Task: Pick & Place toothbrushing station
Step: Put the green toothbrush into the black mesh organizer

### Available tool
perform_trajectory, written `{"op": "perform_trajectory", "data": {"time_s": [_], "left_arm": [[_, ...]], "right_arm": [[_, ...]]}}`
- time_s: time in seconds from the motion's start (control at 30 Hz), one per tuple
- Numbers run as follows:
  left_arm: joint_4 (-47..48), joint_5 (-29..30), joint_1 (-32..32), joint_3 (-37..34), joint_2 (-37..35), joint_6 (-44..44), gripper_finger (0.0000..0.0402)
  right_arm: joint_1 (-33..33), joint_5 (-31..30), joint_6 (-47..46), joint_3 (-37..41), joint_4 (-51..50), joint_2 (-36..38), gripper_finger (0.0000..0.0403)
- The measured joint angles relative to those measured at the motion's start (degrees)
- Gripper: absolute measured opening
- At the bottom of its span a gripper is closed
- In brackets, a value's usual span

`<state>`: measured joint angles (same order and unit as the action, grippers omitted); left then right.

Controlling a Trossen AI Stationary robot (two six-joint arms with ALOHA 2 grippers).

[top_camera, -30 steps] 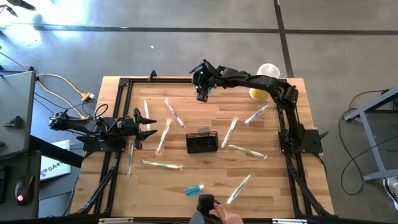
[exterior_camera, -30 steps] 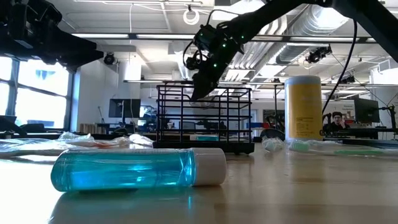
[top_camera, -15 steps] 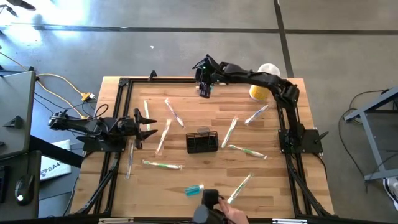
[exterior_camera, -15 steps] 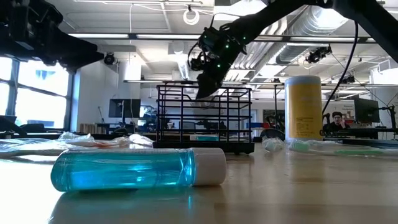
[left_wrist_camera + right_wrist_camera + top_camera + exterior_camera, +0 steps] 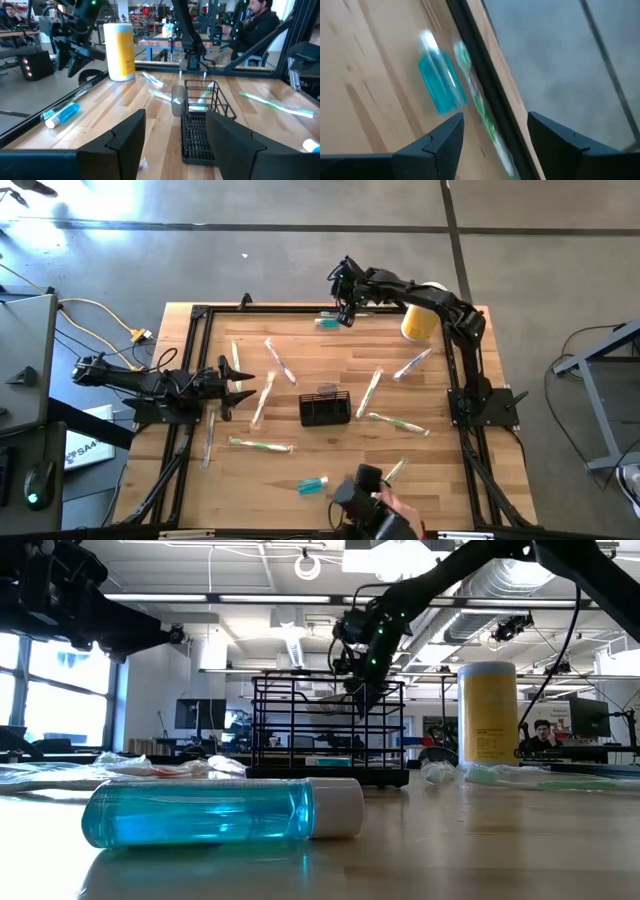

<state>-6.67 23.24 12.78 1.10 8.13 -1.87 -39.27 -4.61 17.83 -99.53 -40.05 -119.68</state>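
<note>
Toothbrushing station (image 5: pixel 325 409) sits mid-table, gripped by neither arm and holding only a small grey item, so most of the job looks undone. Left gripper (image 5: pixel 236 386) waits with jaws apart and empty at the table's left edge. Wrapped toothbrushes (image 5: pixel 262 446) lie scattered around the caddy. Right gripper (image 5: pixel 346 313) hovers open and empty at the far edge, just beside a small blue bottle (image 5: pixel 326 323)

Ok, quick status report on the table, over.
Left gripper open, waiting at left edge. Right gripper open, empty, at far edge above a small blue bottle. Black caddy mid-table, untouched. Person's hand at near edge.
</note>
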Motion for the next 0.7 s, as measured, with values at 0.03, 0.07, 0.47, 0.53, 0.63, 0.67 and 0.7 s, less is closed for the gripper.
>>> {"op": "perform_trajectory", "data": {"time_s": [0.03,0.07,0.47,0.53,0.63,0.67,0.7], "left_arm": [[0.0,0.0,0.0,0.0,0.3,0.0,0.0203],[0.0,0.0,0.0,0.0,0.6,0.0,0.0203],[-1.0,-0.1,0.0,0.0,1.6,0.1,0.0203],[-0.9,0.0,0.0,0.0,1.6,0.3,0.0203],[-0.9,0.4,0.0,0.0,1.6,0.5,0.0203],[-0.9,0.7,0.0,0.0,1.6,0.5,0.0203],[-0.9,0.7,0.0,0.0,1.6,0.5,0.0203]], "right_arm": [[-0.6,0.2,0.0,0.0,-1.3,-0.5,0.0213],[-0.9,0.1,0.0,0.0,-2.2,-1.1,0.0213],[-1.7,-2.7,2.6,0.0,-1.3,-8.4,0.0213],[-1.7,-3.7,3.8,0.0,-1.2,-9.0,0.0213],[-1.9,-3.4,4.8,-0.1,-1.1,-9.7,0.0213],[-2.1,-3.1,5.0,-0.2,-1.2,-9.9,0.0213],[-2.2,-3.1,5.0,-0.2,-1.2,-10.1,0.0213]]}}
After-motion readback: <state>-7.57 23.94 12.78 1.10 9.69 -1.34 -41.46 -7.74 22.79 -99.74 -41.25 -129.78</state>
